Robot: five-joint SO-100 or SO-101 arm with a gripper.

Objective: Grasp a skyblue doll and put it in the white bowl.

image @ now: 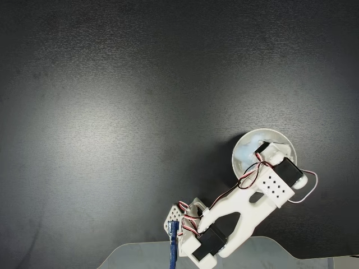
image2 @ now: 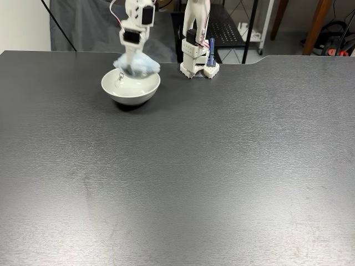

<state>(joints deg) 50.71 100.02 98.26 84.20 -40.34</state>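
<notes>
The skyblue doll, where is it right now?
In both fixed views the skyblue doll hangs from the gripper just over the white bowl, near the arm's base at the table's edge.

Top-down fixed view: dark table (image: 140,101), matte, bare over most of its surface. White bowl (image: 283,140) sits right of centre, lower half. White arm (image: 247,210) reaches from the bottom edge up-right over the bowl, covering the bowl's lower right part. Gripper (image: 259,150) is inside the bowl's rim. Pale skyblue doll (image: 248,144) shows in the bowl, upper left of the gripper, touching it. Can't tell from here whether the jaws clamp it. Red-black-white wires (image: 247,178) run along the arm.
</notes>
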